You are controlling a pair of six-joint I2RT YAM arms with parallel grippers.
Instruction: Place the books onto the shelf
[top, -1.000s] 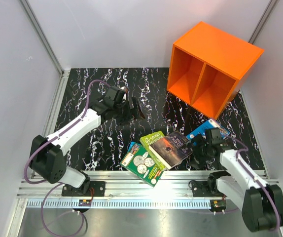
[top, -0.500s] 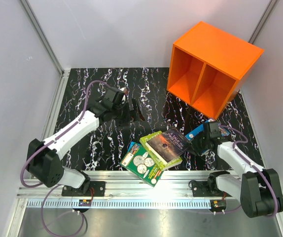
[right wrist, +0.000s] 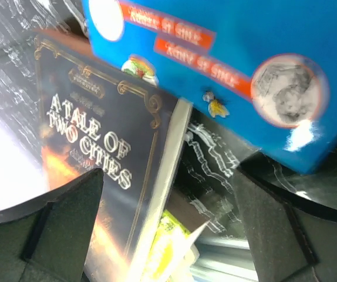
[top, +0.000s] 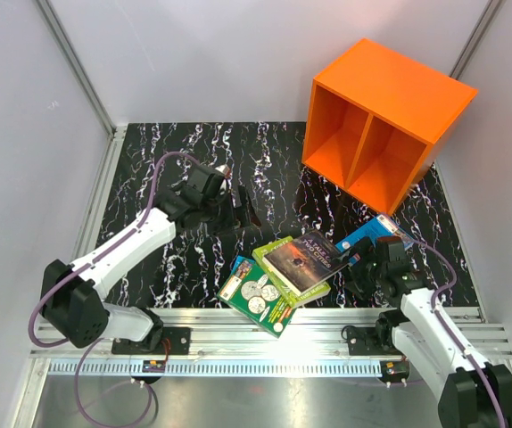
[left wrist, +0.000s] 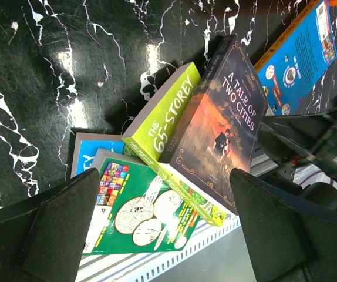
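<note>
**A:** How is the left arm [top: 140,241] sitting?

**B:** It is stretching from its base out over the table [top: 265,152]. The left gripper [top: 242,207] is hanging above the marbled top and pointing toward the books. Its fingers are standing wide apart, gripping nothing.

**A:** And the right arm [top: 430,312]?

**B:** It is bending in low from the near right corner. The right gripper [top: 358,270] is sitting just beside the blue book [top: 376,233]. Its fingers are spreading wide in the wrist view, closing on nothing.

**A:** How are the books looking?

**B:** The dark book [top: 305,260] is showing the title "A Tale of Two Cities" and lying on the light-green book [left wrist: 162,120]. Both are overlapping the green book [top: 254,297] with coins. A second blue one [left wrist: 89,155] is peeking out underneath.

**A:** Where is it all lying?

**B:** The pile is lying near the table's near edge, just beside the rail [top: 220,325]. The shelf [top: 385,94] is standing in the far right corner, well apart from the pile. Its open face is turning toward the arms, and a divider [top: 360,150] is splitting it in two. Marbled top is running between the pile and the shelf. Walls [top: 24,107] are closing in on the left, back and right.
</note>
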